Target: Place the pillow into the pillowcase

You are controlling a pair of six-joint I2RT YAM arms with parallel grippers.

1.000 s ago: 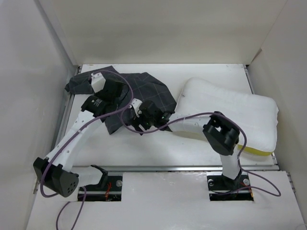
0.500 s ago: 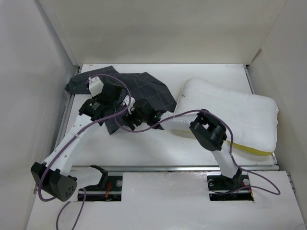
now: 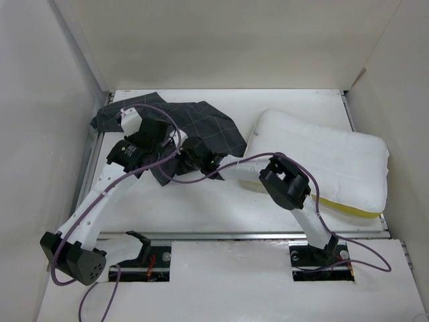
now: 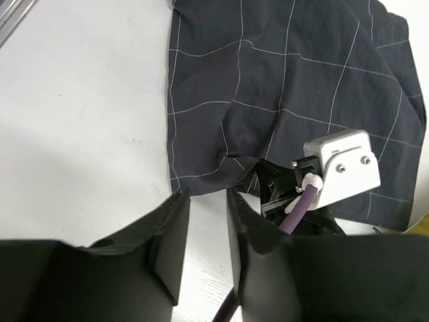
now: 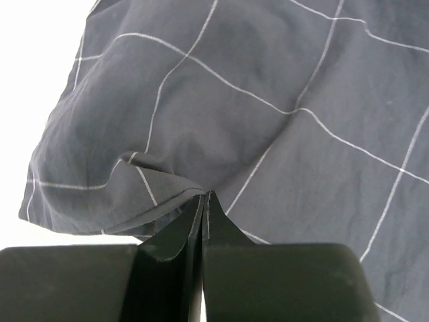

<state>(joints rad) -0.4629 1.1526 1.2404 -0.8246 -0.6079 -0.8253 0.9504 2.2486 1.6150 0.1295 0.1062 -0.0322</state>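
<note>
- The left fingers (image 4: 164,251) are held narrowly apart at the edge of the pillowcase (image 3: 204,124), with nothing gripped.
- The right fingers (image 5: 171,251) are closed, and a pillowcase fold is pinched.
- The pillow (image 3: 328,161) is left wholly outside, on the right of the desk (image 3: 201,201); insertion is not yet begun.

Left arm (image 3: 100,194) stretched from its base toward the far-left corner of the worktop (image 3: 221,208); left gripper (image 4: 206,198) angled down, jaws a narrow slit apart. Right arm (image 3: 285,184) bent sharply at the elbow, forearm reaching leftward. Right gripper (image 5: 203,198) jaws pressed together, pinching a fold of the pillowcase (image 5: 268,100).
</note>
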